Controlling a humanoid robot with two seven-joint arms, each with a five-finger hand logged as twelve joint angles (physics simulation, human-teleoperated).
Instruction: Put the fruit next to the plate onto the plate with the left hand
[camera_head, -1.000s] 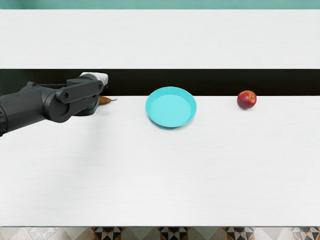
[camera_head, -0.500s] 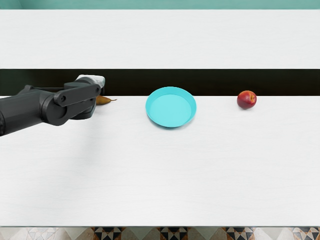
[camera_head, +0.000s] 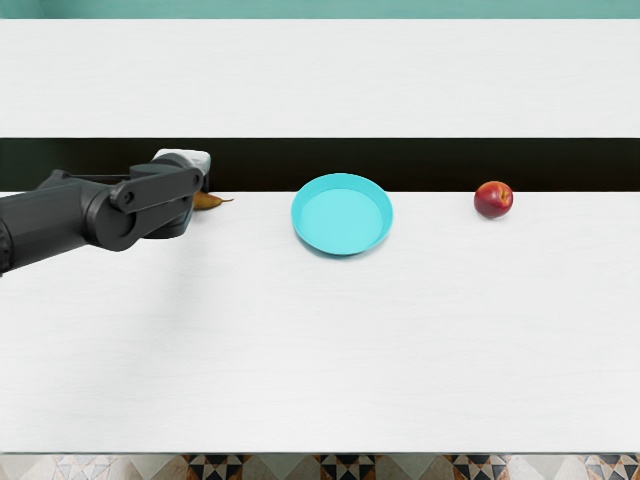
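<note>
The left arm (camera_head: 60, 215) is reaching in from the left edge, along the table's (camera_head: 320, 350) far edge, and the left hand (camera_head: 185, 165) is hovering at its end, mostly hidden behind the dark wrist; whether the hand is spread or closed cannot be told, and no contact with anything is showing. Just right of the hand the brown fruit (camera_head: 208, 201) is lying on the table right at the far edge, partly covered by the wrist. Its long axis is running left to right, and its thin tip is pointing right, toward the plate (camera_head: 342, 240). A bare strip of table is separating the fruit from the plate, which is sitting upright near the same far edge with nothing in it. Well apart to the right, the red fruit (camera_head: 493, 199) is resting, also close to the far edge. Behind that edge a dark gap (camera_head: 400, 165) is running the full width. In front of all three things the table is lying wide open down to its near edge. Counted: one arm, one plate, two fruits, one brown and one red.
</note>
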